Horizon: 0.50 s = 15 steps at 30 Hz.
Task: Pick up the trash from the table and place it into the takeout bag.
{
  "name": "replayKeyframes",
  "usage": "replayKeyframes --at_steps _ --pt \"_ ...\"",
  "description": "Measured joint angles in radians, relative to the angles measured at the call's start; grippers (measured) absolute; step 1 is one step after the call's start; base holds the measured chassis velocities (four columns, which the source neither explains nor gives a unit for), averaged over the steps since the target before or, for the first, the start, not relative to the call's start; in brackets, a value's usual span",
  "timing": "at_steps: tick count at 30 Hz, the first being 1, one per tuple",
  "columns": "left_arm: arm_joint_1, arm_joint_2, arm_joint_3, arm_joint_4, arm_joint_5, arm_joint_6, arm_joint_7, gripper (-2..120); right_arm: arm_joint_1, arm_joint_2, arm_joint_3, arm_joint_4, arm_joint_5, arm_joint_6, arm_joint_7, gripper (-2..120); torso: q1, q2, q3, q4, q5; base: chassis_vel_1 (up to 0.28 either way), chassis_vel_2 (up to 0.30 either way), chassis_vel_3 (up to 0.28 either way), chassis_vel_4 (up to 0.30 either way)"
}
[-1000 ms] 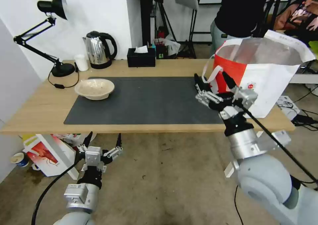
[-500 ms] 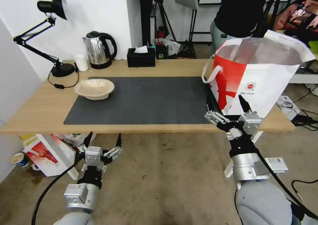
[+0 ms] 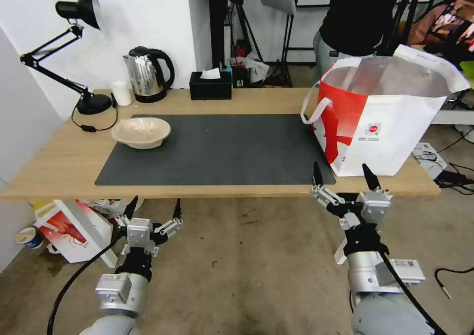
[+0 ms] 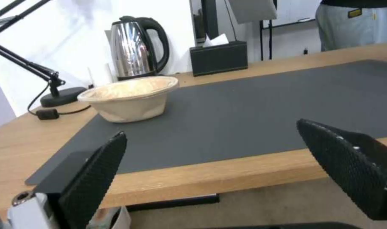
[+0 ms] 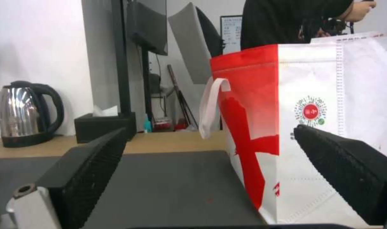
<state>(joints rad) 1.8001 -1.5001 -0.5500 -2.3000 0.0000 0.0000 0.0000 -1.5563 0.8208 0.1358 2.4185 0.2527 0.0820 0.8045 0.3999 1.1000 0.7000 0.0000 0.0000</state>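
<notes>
One beige bowl [image 3: 141, 132] left on the counter [image 3: 59, 162], far left of the takeout bag [image 3: 390, 123]. Left hand [image 3: 152, 211] and right hand [image 3: 341, 178]: both spread wide, empty, above table height, at the near edge. Risk: a lowering hand striking the counter edge.

White wall [image 3: 148, 19] seen behind, grey panel at left edge. Floor [image 3: 247, 256] bare brownish concrete, stained. Black articulated desk lamp [image 3: 74, 9] stood at far left corner; steel kettle [image 3: 147, 73] with black handle placed beside small white cup [image 3: 121, 93]. Black tissue box [image 3: 211, 85] set mid-back. Dark stands and tripod legs [image 3: 286, 44] clustered behind. Red-and-white box [image 3: 66, 229] left on floor at left. Cables [image 3: 452, 169] strewn at right.
</notes>
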Motion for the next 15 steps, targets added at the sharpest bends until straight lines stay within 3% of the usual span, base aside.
replayKeyframes --at_steps 15 --pt "0.0 0.0 0.0 0.0 0.0 0.0 0.0 100 -0.021 -0.007 -0.032 -0.035 -0.041 -0.017 0.05 100 0.0 0.0 0.0 0.0 0.0 0.0 0.0 0.0 0.0"
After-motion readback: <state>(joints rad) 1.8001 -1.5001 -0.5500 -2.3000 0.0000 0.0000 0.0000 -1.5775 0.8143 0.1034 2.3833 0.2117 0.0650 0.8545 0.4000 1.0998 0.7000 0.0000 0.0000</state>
